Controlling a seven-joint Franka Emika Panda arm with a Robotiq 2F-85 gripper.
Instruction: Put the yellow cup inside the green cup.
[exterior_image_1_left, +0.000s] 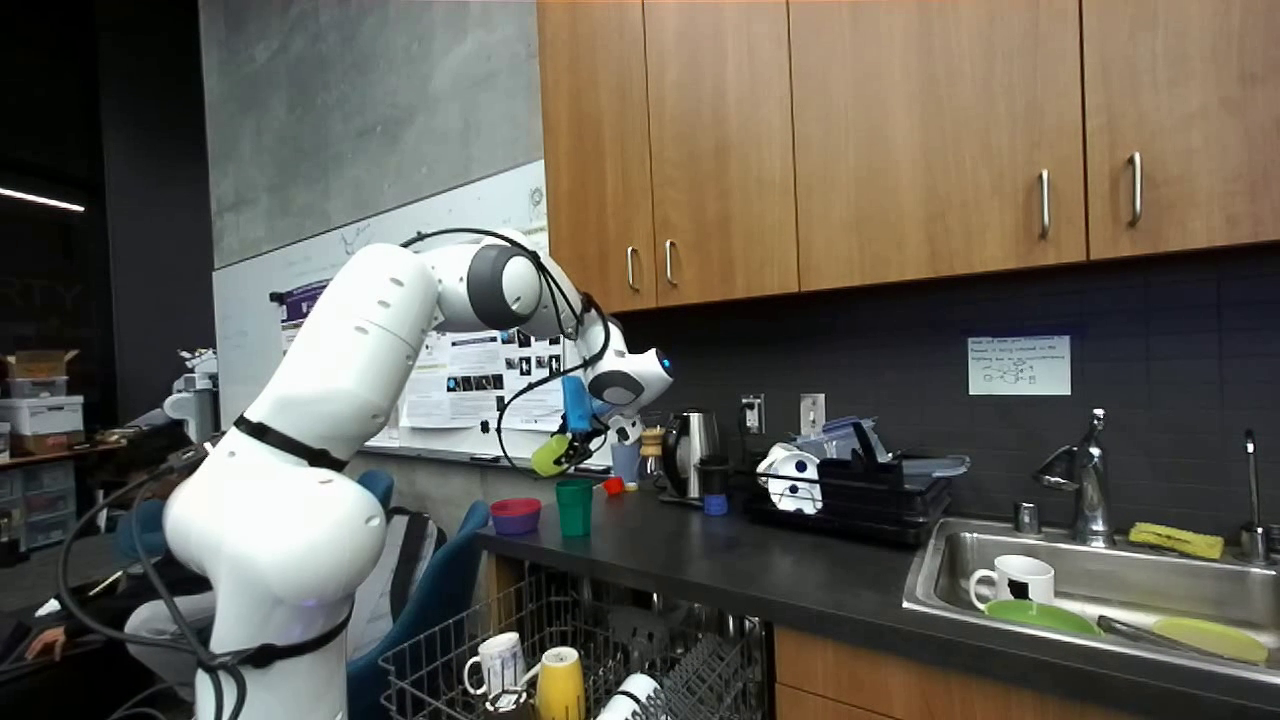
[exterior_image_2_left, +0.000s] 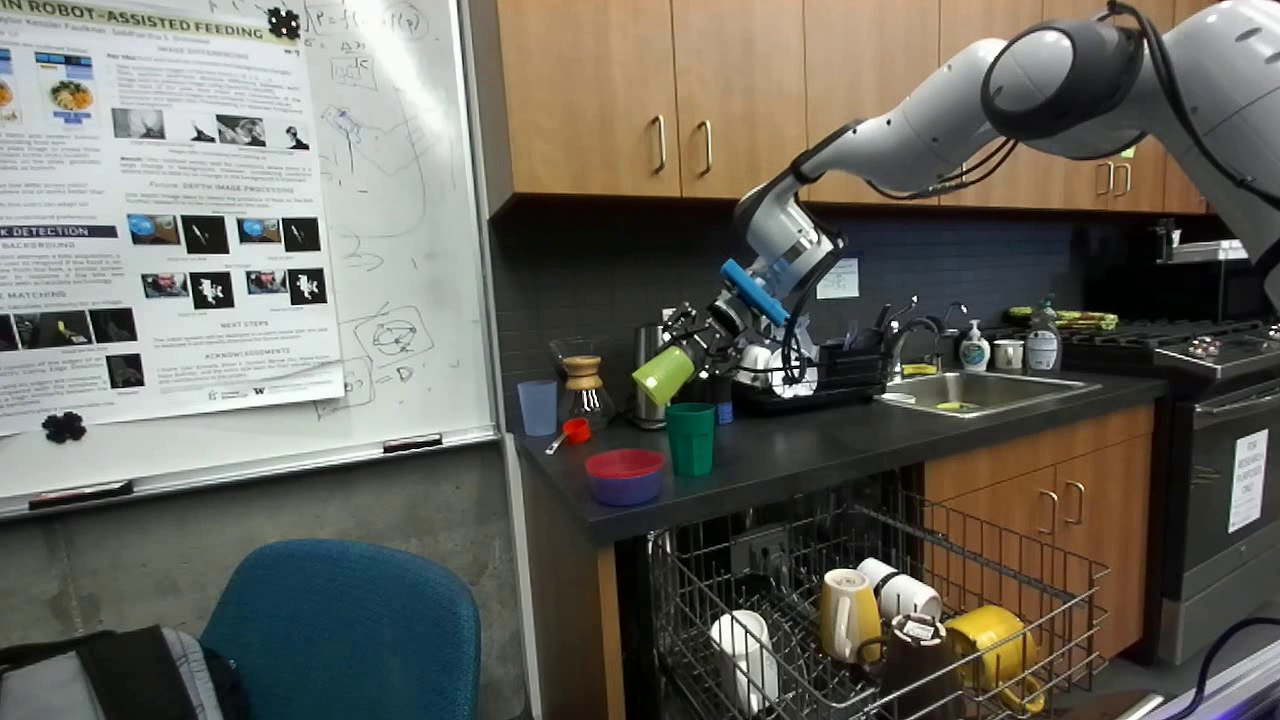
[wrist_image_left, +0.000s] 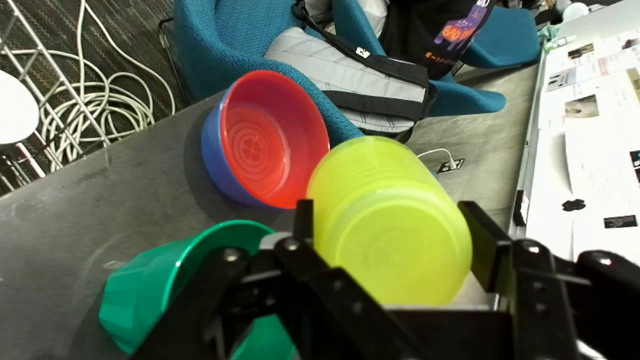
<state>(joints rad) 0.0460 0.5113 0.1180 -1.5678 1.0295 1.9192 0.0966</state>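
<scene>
1. Nearest the wrist camera, the Robotiq gripper (wrist_image_left: 388, 225) has its jaws clamped on opposite sides of the yellow cup (exterior_image_2_left: 664, 375), one finger against each wall.
2. The yellow cup, lime-toned and handleless, is held in the air, tilted, its base toward the wrist camera. In both exterior views it is outside the green cup (exterior_image_2_left: 691, 440), above the rim and partly off to the side.
3. The green cup, darker and faceted, stands upright on the dark countertop (exterior_image_2_left: 800, 440); in the wrist view the gripper hides part of it.
4. Just beside it, near the counter's end, a red bowl (wrist_image_left: 275, 140) sits nested in a blue-purple bowl (wrist_image_left: 215, 150).
5. Behind these, in an exterior view, are a red measuring scoop (exterior_image_2_left: 576, 431), a translucent blue tumbler (exterior_image_2_left: 537, 407) and a glass coffee maker (exterior_image_2_left: 585, 385) with a wooden collar.
6. Below the countertop, the pulled-out dishwasher rack (exterior_image_1_left: 705, 680) holds, among other pieces, a tall yellow mug (exterior_image_2_left: 835, 610), a dark brown mug (exterior_image_2_left: 920, 665) and a wide yellow mug (exterior_image_2_left: 985, 640) on its side.
7. Farther along the countertop stand a steel kettle (exterior_image_1_left: 700, 450) and a black dish rack (exterior_image_1_left: 900, 510).
8. Well beyond, the steel sink (exterior_image_1_left: 1120, 572) holds a white mug (exterior_image_1_left: 1022, 578) and a green dish (exterior_image_1_left: 1040, 617); a yellow sponge (exterior_image_1_left: 1176, 540) lies at its back edge.
</scene>
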